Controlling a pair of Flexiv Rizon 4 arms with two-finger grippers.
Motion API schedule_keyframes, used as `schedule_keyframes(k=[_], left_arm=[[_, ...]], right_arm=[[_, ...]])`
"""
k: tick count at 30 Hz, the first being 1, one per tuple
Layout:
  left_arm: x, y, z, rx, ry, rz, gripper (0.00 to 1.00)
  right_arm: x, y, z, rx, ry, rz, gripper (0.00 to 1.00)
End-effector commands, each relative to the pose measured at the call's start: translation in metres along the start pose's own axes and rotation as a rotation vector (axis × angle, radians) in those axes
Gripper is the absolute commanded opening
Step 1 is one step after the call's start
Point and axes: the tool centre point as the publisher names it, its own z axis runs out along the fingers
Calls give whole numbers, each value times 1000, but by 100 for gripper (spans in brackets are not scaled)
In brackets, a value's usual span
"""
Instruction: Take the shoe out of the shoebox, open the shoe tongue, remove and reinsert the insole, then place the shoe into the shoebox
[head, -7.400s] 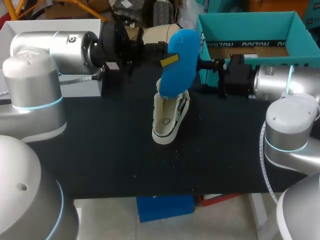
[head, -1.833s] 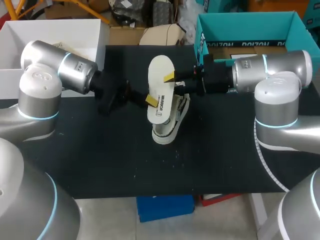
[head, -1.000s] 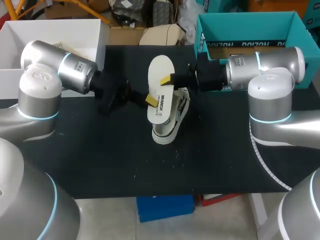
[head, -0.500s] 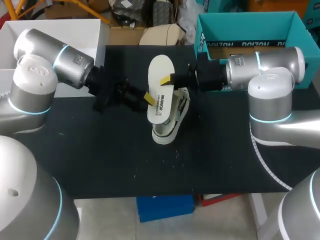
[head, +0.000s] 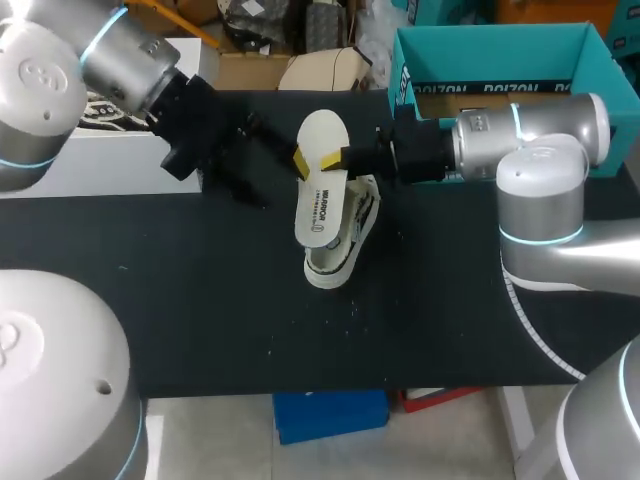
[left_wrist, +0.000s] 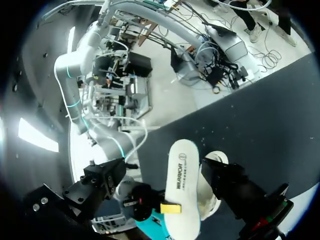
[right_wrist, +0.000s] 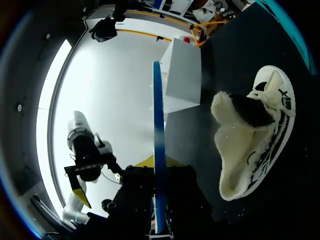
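Observation:
A white insole (head: 322, 185) with a blue underside is held roughly flat over the white sneaker (head: 338, 250), which rests on the black table (head: 200, 300). My right gripper (head: 345, 157) is shut on the insole's upper right edge. In the right wrist view the insole (right_wrist: 157, 150) shows edge-on between the fingers, with the sneaker (right_wrist: 250, 145) lying beside it. My left gripper (head: 278, 180) is open just left of the insole, one yellow tip near its edge. In the left wrist view its fingers (left_wrist: 102, 182) stand wide apart with the insole (left_wrist: 181, 185) ahead between them, untouched.
The teal shoebox (head: 590, 55) stands open at the back right, behind my right arm. A white box (head: 80, 165) sits at the back left under my left arm. The front half of the table holds only small specks.
My left gripper has opened and let go of the insole's left edge, and it has come down and swung back. The right gripper has moved and shut on the insole, which now shows its white side instead of its blue one; the sneaker has stayed put.

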Motion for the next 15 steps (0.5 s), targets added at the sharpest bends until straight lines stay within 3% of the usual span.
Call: schedule_keyframes(k=[1,8,15], left_arm=[[-9,1,-2,67,1064,-170,100],[-9,1,-2,79,1237,-197,100],[-9,15,15,0,1437,-293,100]], right_arm=[[0,0,1,-2,0,0,0],[0,0,1,-2,0,0,0],[0,0,1,-2,0,0,0]])
